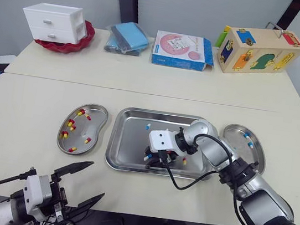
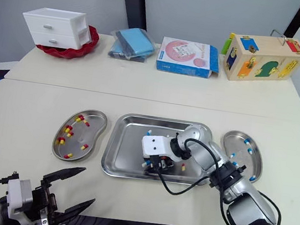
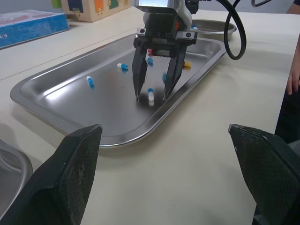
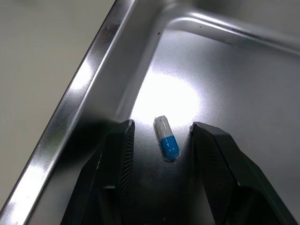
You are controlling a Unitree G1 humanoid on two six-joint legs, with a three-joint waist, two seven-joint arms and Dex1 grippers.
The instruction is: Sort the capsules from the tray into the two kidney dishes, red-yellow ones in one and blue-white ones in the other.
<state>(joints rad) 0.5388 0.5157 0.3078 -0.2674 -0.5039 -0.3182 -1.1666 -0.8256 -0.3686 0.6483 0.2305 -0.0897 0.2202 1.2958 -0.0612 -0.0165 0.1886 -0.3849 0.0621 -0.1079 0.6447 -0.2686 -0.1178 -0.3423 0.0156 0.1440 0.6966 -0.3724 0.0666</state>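
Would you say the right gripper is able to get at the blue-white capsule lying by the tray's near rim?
Probably yes: the right gripper is open with a finger on either side of the blue-white capsule, and the tray rim stands clear beside them.

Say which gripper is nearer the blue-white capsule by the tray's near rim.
Right. The right gripper straddles the capsule, open; the left gripper hangs outside the tray, over the table.
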